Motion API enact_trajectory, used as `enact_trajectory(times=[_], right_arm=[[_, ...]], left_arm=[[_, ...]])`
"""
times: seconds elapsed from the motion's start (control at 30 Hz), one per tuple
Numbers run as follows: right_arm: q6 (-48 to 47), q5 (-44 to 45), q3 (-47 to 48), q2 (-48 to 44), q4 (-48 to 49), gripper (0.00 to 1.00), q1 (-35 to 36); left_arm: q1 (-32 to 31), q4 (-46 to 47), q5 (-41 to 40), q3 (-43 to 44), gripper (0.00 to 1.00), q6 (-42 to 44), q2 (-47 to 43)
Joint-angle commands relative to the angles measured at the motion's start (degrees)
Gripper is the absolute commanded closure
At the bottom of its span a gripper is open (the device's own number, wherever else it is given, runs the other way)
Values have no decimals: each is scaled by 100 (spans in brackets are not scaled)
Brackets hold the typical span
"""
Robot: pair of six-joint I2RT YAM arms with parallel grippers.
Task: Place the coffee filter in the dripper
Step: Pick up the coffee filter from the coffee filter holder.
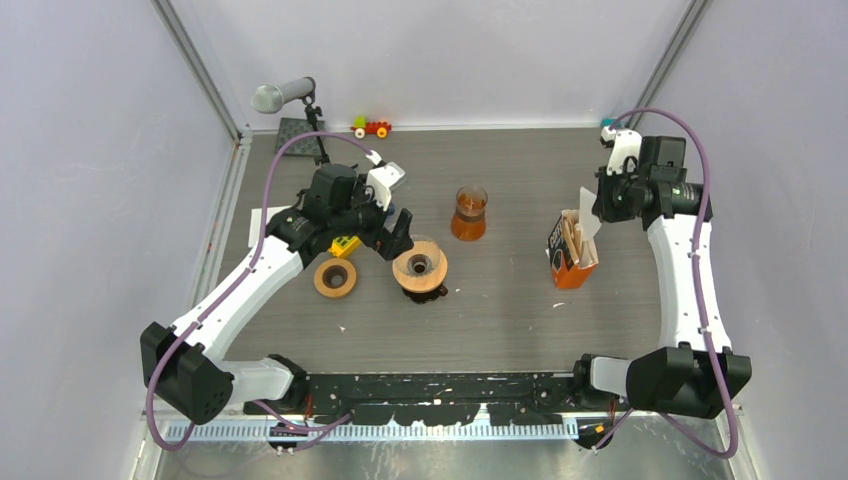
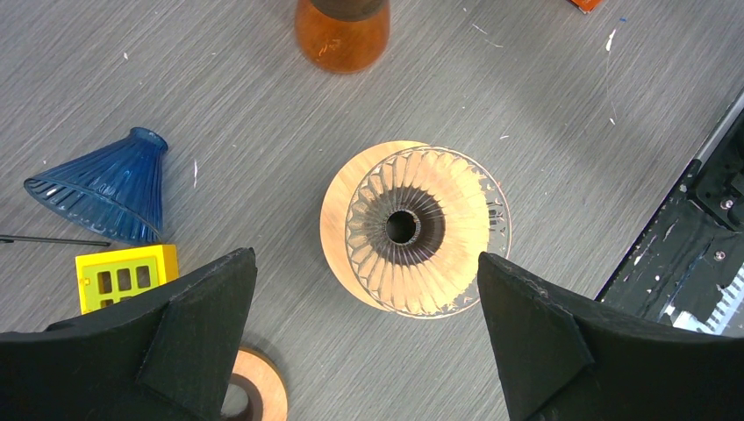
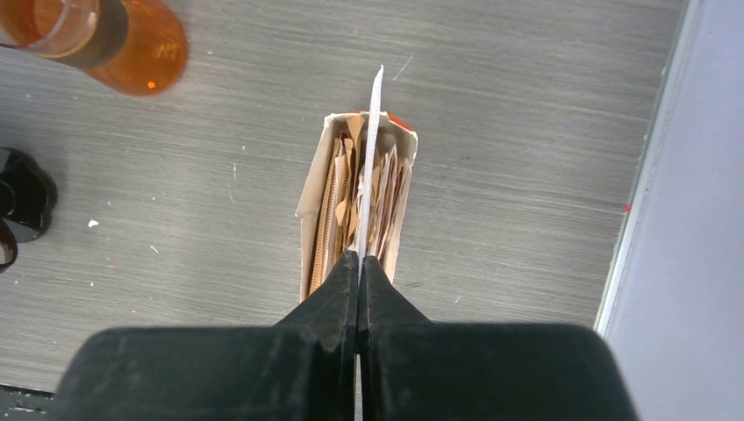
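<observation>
The dripper [image 1: 419,264], a clear ribbed glass cone on a round wooden base, stands left of the table's middle. My left gripper [image 1: 392,238] hovers just above it and is open. In the left wrist view the dripper [image 2: 456,210] lies between and beyond the spread fingers of that gripper [image 2: 364,256], which hold nothing. My right gripper [image 1: 603,205] is shut on a white coffee filter [image 1: 588,228]. In the right wrist view the filter [image 3: 373,149] stands edge-on from the shut gripper [image 3: 360,257], over the filter box [image 3: 320,175] full of brown filters.
An amber glass carafe [image 1: 469,213] stands between the arms. A wooden ring [image 1: 335,277] and a yellow block [image 1: 345,245] lie left of the dripper, beside a blue ribbed glass cone [image 2: 105,184]. A microphone [image 1: 283,95] and toy car [image 1: 371,127] sit at the back.
</observation>
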Motion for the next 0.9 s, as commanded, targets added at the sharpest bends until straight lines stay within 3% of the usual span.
enact_trajectory(times=[0.0, 0.3, 0.57, 0.87], right_arm=[[-45, -106, 360, -249, -192, 100, -21], [-18, -266, 558, -276, -328, 100, -23], [-264, -2147, 1248, -570, -625, 100, 127], [-676, -2712, 1194, -721, -189, 100, 2296]], left_arm=[[17, 194, -26, 210, 1, 73, -43], [20, 159, -29, 329, 1, 100, 48], [9, 162, 597, 804, 1, 215, 158], [-175, -99, 1543, 1577, 1, 510, 275]])
